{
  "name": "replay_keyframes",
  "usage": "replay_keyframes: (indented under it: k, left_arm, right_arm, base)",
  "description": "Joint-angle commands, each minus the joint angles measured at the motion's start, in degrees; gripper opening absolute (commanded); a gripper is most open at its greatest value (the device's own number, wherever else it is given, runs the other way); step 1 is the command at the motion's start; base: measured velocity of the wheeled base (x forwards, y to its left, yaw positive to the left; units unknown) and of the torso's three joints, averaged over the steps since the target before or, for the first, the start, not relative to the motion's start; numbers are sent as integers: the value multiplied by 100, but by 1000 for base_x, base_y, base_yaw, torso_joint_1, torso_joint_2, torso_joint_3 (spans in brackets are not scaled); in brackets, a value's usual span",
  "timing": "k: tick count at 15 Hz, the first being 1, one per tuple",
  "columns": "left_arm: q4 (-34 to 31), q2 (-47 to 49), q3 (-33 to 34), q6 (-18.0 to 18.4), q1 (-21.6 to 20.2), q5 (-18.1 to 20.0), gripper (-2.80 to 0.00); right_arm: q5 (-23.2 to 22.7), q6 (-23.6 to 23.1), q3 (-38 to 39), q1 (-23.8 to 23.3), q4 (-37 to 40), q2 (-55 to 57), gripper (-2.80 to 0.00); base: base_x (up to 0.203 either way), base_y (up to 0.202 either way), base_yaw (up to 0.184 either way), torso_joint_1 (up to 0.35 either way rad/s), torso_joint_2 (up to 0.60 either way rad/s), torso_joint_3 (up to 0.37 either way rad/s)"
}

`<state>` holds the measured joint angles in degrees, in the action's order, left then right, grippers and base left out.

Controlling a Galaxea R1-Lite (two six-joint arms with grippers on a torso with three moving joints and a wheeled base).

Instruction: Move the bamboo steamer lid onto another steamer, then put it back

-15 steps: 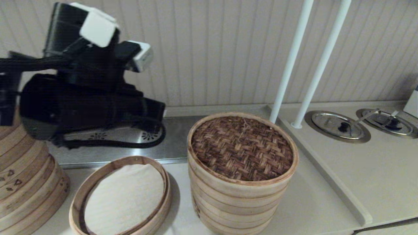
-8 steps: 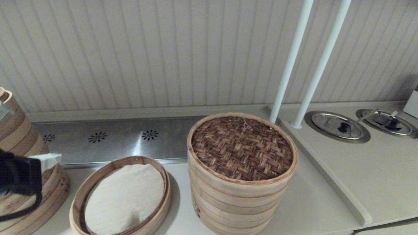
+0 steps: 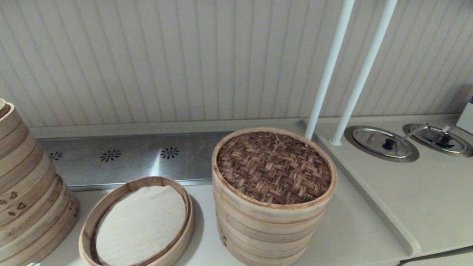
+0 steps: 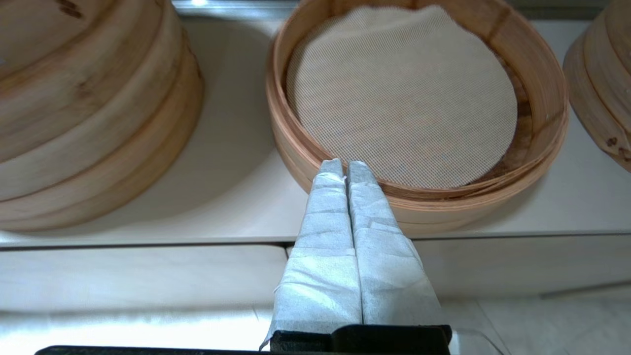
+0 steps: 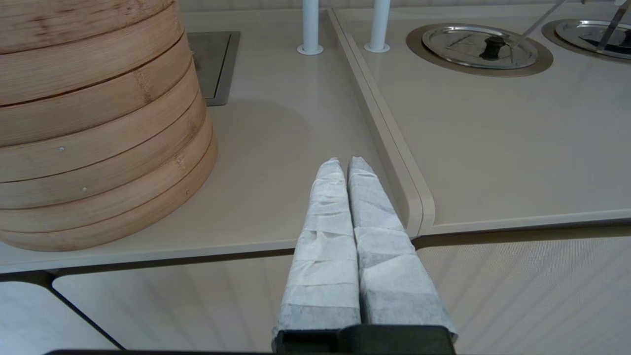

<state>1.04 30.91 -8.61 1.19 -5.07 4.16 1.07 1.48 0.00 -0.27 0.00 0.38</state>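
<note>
The bamboo steamer lid (image 3: pixel 274 166) is seen at centre frame of the head view, seated on the tall steamer stack (image 3: pixel 266 229). The cloth-lined single steamer (image 3: pixel 138 221) at lower left is left uncovered. From this layout alone it cannot be told whether the transfer is still to be begun or the lid has already been returned.

The left hand (image 4: pixel 345 170) is held above the table (image 3: pixel 354 229) edge with its fingers pressed together on nothing, and the right hand (image 5: pixel 344 165) likewise.

Counted: one lid, one single steamer, two tall stacks (the second (image 3: pixel 26 199) at the left edge), two white poles (image 3: pixel 325 74), two round metal covers (image 3: pixel 382 142).
</note>
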Motion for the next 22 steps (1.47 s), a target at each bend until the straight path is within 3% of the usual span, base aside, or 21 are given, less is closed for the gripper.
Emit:
replay_keyframes:
  k: [1, 5, 11, 15, 18, 22]
  left_arm:
    - [-135, -697, 132, 69, -30, 13, -280]
    - [-416, -1618, 421, 151, 232, 36, -280]
    - [-693, -2576, 502, 259, 497, -228, -280]
    - [-606, -3021, 675, 548, 499, -318, -280]
    - [-96, -3105, 839, 562, 499, -323, -280]
    - [-69, -3117, 844, 380, 499, -353, -280]
  right_arm:
    - [-2, 2, 26, 0, 0, 6, -280]
    - [-2, 2, 22, 0, 0, 6, -280]
    - [7, 2, 18, 0, 0, 6, -280]
    - [2, 2, 21, 0, 0, 6, -280]
    - [-1, 2, 18, 0, 0, 6, -280]
    - [0, 2, 26, 0, 0, 6, -280]
  base:
    - [0, 0, 0, 0, 0, 0]
    - [0, 0, 0, 0, 0, 0]
    - [0, 0, 0, 0, 0, 0]
    - [0, 0, 0, 0, 0, 0]
    - [0, 0, 0, 0, 0, 0]
    - [0, 0, 0, 0, 0, 0]
